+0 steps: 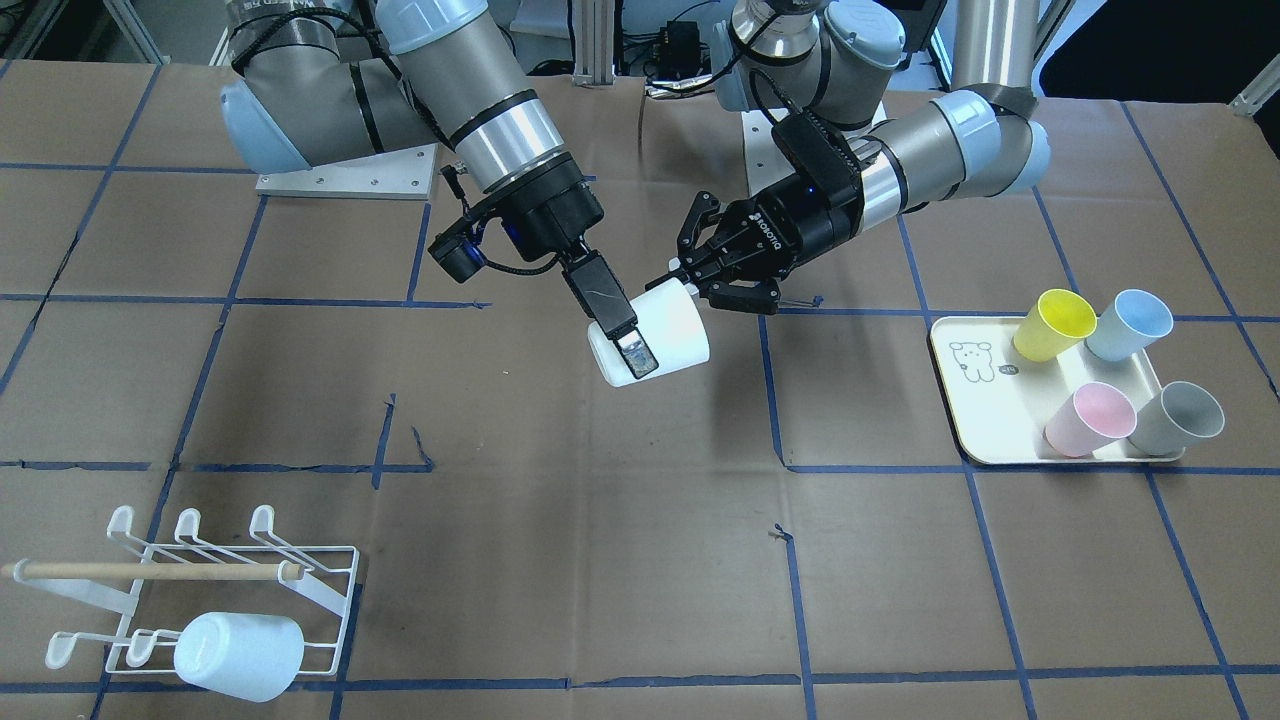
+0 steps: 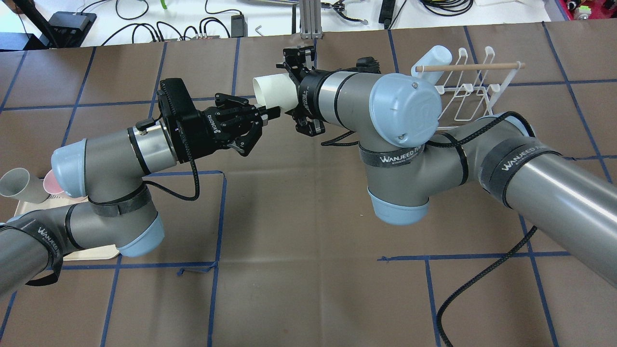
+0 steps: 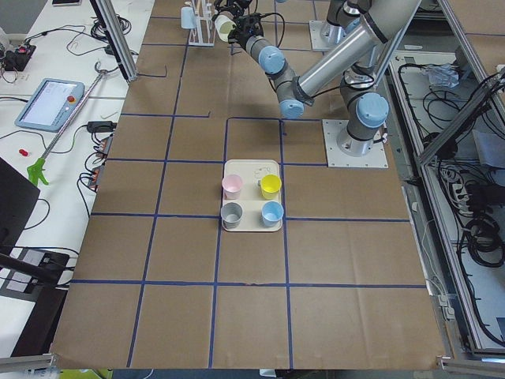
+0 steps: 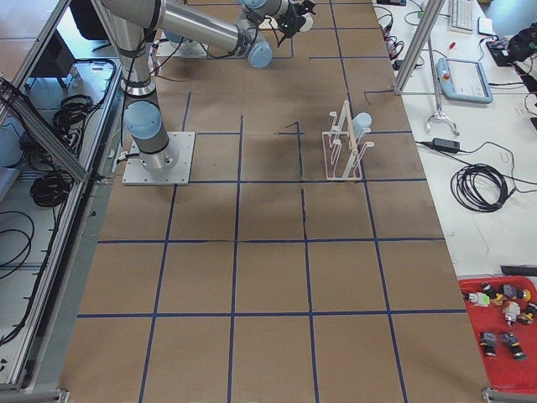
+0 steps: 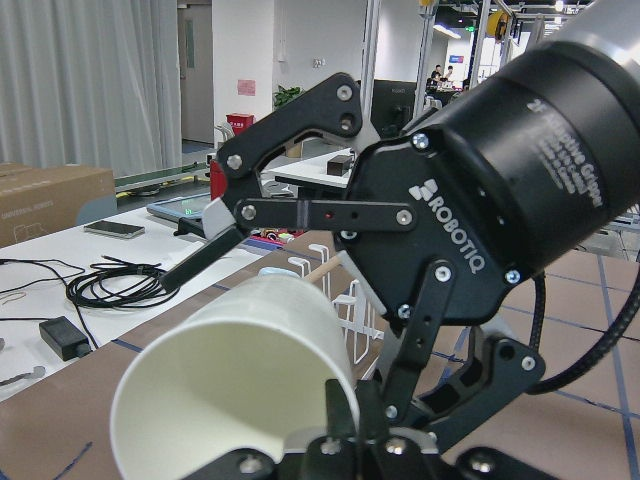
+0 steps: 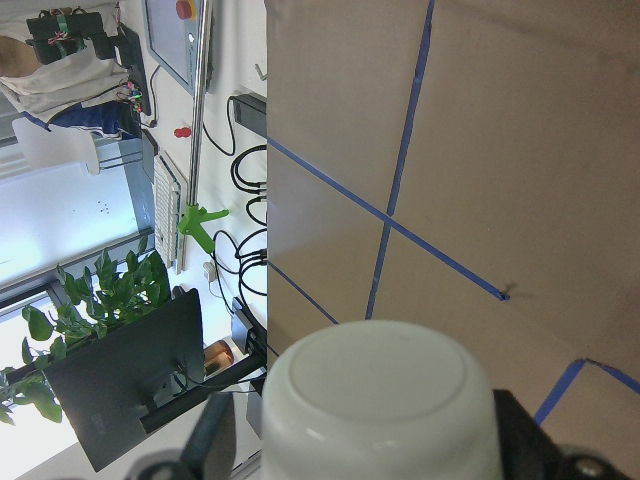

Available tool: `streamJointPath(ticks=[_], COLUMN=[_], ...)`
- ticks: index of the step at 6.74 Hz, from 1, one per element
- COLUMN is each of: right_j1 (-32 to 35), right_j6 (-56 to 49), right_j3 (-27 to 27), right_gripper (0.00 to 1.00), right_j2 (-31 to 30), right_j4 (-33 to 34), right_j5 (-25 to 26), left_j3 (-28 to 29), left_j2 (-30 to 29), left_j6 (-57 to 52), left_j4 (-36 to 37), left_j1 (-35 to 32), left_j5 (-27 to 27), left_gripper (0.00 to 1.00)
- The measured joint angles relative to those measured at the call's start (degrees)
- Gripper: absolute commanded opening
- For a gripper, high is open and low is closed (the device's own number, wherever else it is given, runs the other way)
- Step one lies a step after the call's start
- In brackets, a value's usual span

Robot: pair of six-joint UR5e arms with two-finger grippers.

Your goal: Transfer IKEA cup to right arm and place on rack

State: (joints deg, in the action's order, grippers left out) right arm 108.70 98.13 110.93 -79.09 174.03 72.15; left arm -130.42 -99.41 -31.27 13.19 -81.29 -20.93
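Note:
A white IKEA cup hangs in the air over the middle of the table, lying on its side between both grippers. My left gripper pinches the cup's rim; the rim shows at the lower left of the left wrist view. My right gripper spans the cup's body, with one finger flat across it. The cup's base sits between its fingers in the right wrist view. The white wire rack with a wooden dowel stands at the table's edge on the right arm's side. It also shows overhead.
A pale cup hangs on its side on one rack peg. A cream tray on the left arm's side holds yellow, blue, pink and grey cups. Brown paper with blue tape lines covers the table.

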Motion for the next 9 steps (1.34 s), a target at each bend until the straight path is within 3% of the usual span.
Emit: streamJointPath(ticks=[2,3,5,8,9], right_j1=[0.0,-0.1,-0.1,-0.1,-0.1], right_j6=[0.0,0.0,0.0,-0.2,-0.2], right_j3=[0.0,0.0,0.0,0.0,0.0], right_gripper=[0.59,0.56,0.48,0.39,0.33], right_j2=[0.0,0.0,0.0,0.0,0.0], right_j4=[0.2,0.3,0.4,0.4,0.4], right_j5=[-0.3,-0.4,-0.4,-0.4,-0.4], left_j3=[0.0,0.0,0.4,1.5,1.5], left_j2=[0.0,0.0,0.3,0.1,0.3], left_j6=[0.0,0.0,-0.1,0.0,0.2], left_j4=[0.0,0.0,0.0,0.0,-0.2], left_j1=[0.0,0.0,0.0,0.0,0.1], left_j5=[0.0,0.0,-0.1,-0.2,-0.1], left_gripper=[0.10,0.22,0.65,0.98,0.98])
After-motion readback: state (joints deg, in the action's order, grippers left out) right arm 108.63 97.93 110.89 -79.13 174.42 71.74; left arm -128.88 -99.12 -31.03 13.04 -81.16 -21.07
